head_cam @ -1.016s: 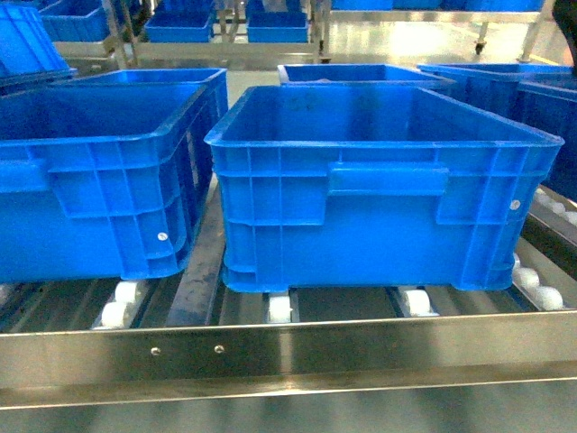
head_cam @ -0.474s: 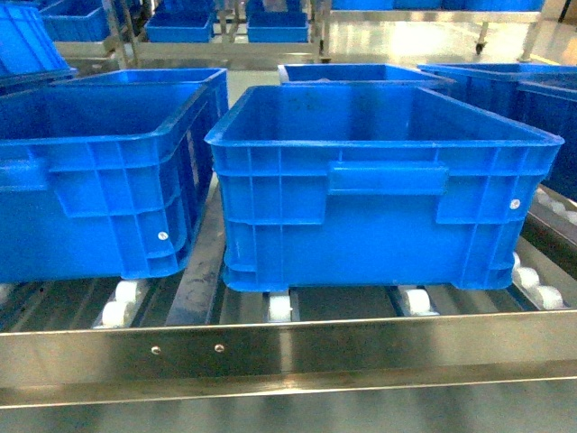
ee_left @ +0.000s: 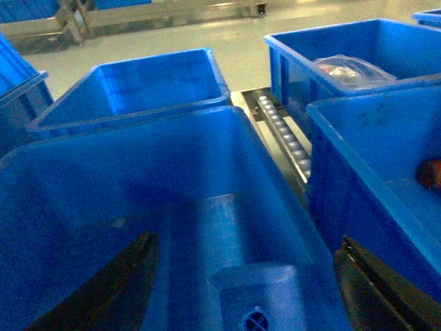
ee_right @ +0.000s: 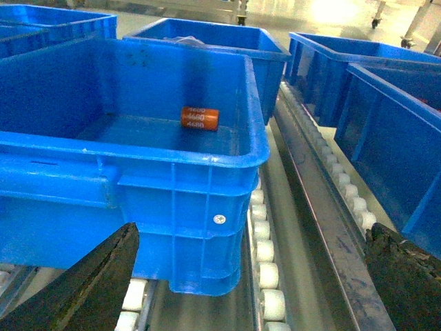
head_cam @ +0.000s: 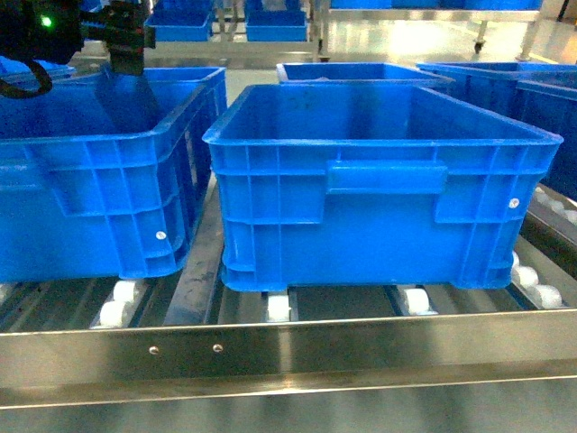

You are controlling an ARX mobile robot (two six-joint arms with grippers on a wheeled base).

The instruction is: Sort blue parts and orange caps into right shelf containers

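Note:
My left gripper (head_cam: 126,56) hangs over the left container (head_cam: 99,171) at the top left of the head view. In the left wrist view the left gripper (ee_left: 247,241) is open, and a blurred blue part (ee_left: 258,296) shows between its fingers, touching neither, inside that container (ee_left: 124,172). An orange cylinder (ee_right: 200,118) lies on its side on the floor of the middle container (ee_right: 172,172). My right gripper (ee_right: 253,233) is open and empty, low in front of that container's right corner. It does not show in the head view.
The shelf's steel front rail (head_cam: 288,352) and white rollers (head_cam: 279,307) run under the containers. More blue bins stand behind and to the right (head_cam: 532,99). One far bin holds a clear plastic bag (ee_left: 351,67). Something orange (ee_left: 431,174) shows in the bin to the right.
The left arm has come into the head view at the top left, over the left container; it was out of view before. The containers have not moved.

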